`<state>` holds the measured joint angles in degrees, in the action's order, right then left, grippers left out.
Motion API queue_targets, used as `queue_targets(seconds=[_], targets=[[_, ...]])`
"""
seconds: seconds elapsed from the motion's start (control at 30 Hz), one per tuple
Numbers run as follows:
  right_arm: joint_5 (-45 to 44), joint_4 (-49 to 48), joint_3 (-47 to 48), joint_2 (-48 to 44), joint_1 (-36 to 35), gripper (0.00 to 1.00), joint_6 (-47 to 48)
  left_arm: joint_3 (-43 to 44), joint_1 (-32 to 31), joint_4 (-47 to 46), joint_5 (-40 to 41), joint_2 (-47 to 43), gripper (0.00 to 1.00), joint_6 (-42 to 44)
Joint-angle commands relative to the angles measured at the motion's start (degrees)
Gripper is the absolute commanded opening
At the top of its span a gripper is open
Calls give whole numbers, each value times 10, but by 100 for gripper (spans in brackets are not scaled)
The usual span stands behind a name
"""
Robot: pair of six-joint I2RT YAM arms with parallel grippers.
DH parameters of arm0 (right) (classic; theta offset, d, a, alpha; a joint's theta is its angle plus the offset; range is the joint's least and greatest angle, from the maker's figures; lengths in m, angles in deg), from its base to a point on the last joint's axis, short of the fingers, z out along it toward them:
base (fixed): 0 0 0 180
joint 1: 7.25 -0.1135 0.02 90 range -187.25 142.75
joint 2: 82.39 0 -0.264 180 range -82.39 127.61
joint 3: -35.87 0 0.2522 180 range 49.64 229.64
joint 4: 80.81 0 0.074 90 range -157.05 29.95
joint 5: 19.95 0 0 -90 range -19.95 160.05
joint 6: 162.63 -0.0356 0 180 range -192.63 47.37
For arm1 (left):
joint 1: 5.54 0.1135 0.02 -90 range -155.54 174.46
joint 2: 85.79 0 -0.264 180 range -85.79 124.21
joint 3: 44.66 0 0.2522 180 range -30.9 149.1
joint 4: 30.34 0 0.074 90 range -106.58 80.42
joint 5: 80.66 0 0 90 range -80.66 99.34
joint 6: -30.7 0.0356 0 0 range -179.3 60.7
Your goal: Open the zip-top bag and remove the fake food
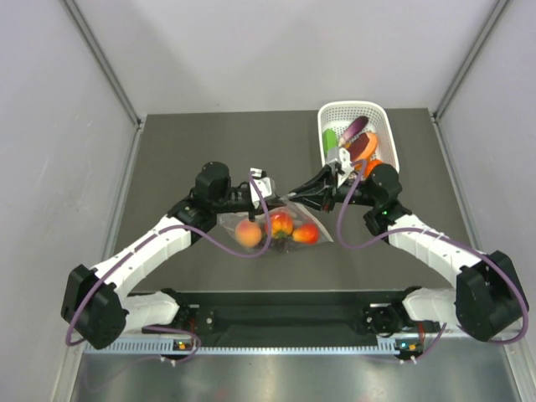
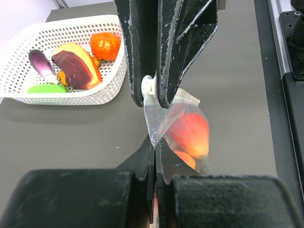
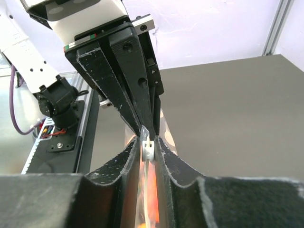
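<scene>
Clear, crinkled plastic of the zip-top bag (image 1: 272,219) stretched between two grippers above the dark bench (image 1: 193,142). Clamped on the bag's top edge, the left gripper (image 2: 154,148), fingers pressed together with only the film between them. Tip to tip against it from the opposite side, the right gripper (image 3: 148,142), likewise closed, a small white zip slider (image 2: 149,87) nipped between its fingers. In the right wrist view, the left gripper's black fingers angled down onto the same edge, the slider just beneath their tips. From overhead, both grippers nose to nose, the bag spreading out just below their tips on the side toward the arm bases. Bag's lower part resting on the bench or hanging free: impossible to tell. Zip strip parted or sealed: likewise. Inside the bag, the fake food (image 2: 192,133): a round peach-orange fruit (image 1: 248,232) just below the left gripper, two red-orange fruits (image 1: 281,223) below the meeting point and the right gripper, and something dark low between them, too small to name. Behind the right gripper and off to its side, well apart from the bag, a white lattice basket (image 2: 90,95) with a purple eggplant (image 2: 42,64), a green vegetable (image 2: 46,89), a round orange fruit (image 2: 105,45) and a dark red-and-yellow piece (image 2: 76,66).
</scene>
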<state>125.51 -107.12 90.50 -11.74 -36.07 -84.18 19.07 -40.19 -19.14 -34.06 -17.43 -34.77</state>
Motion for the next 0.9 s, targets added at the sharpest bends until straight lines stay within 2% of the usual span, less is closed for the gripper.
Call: queue_targets(seconds=[0.0,0.27,0.87], targets=[[8,0,15,-4,-5,18,12,-3,0,-37,-2,-19,0,0],[11,23,21,5,-5,0,26,-8,-1,-51,6,-23,0,-10],[-17,83,5,-24,-5,0,78,-5,1,-122,112,-19,0,-109]])
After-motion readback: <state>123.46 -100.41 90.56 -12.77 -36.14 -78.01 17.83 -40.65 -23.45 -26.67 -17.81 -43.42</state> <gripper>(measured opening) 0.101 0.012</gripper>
